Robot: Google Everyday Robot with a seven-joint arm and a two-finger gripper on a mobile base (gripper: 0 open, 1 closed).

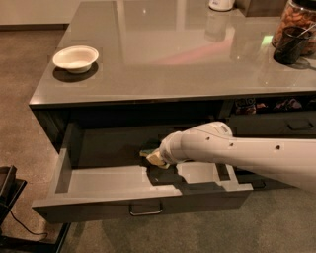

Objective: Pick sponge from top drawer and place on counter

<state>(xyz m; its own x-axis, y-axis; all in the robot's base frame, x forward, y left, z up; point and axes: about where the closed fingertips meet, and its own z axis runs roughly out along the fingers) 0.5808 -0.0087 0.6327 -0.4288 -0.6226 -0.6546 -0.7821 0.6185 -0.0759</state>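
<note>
The top drawer [98, 185] is pulled open below the counter [187, 54]. My white arm reaches in from the right, with the gripper [157, 158] low inside the drawer near its middle. The sponge [148, 153], dark green over yellow, sits at the gripper's tip and is held there. The wrist hides most of the gripper. A dark shadow lies on the drawer floor beneath it.
A white bowl [75, 58] stands on the counter's left front corner. A dark cup [289, 45] and a jar [296, 20] stand at the far right, and a white object [221, 4] at the back. Narrower dark drawers [276, 126] are at the right. A black stand [10, 197] is on the floor at the left.
</note>
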